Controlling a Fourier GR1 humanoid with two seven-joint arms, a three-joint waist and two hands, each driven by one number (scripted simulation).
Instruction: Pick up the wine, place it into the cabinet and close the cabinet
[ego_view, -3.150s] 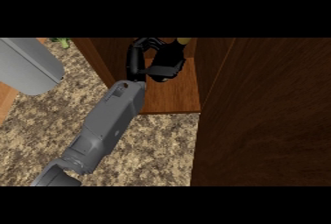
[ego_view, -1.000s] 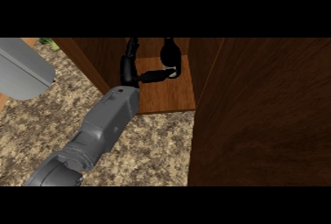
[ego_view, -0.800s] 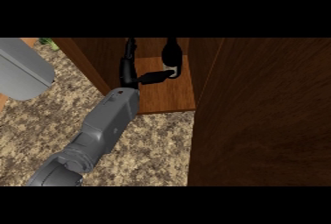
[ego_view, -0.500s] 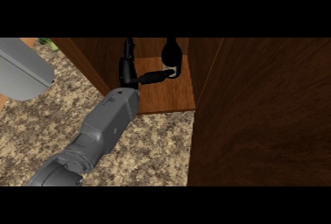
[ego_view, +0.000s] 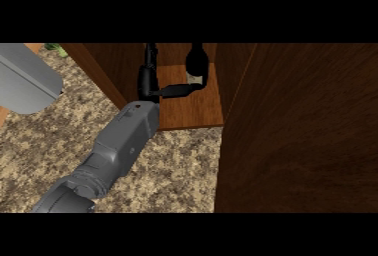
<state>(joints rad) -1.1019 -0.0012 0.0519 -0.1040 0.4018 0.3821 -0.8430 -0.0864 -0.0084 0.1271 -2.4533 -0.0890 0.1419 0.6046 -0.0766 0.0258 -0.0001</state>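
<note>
A speckled stone counter (ego_view: 184, 165) fills the lower left of my head view, with a wooden cabinet (ego_view: 184, 107) standing on it and its dark door (ego_view: 303, 135) swung open across the right side.

The wine (ego_view: 196, 62) stands inside the cabinet, on the wooden shelf, near the right inner wall. Its dark body and pale label show down to near the base, where my finger is, so I cannot tell how it sits at the base.

My hand (ego_view: 151, 82) is inside the cabinet opening, just left of the bottle. One finger (ego_view: 177, 91) reaches sideways to the bottle and meets it low on the body; the others run straight up into the dark. I cannot tell whether the bottle is pinched or merely touched. The pictures do not settle which hand this is; the grey forearm (ego_view: 122, 142) comes in from the lower left.

A grey rounded object (ego_view: 26, 77) lies at the left edge, well apart from the cabinet.
</note>
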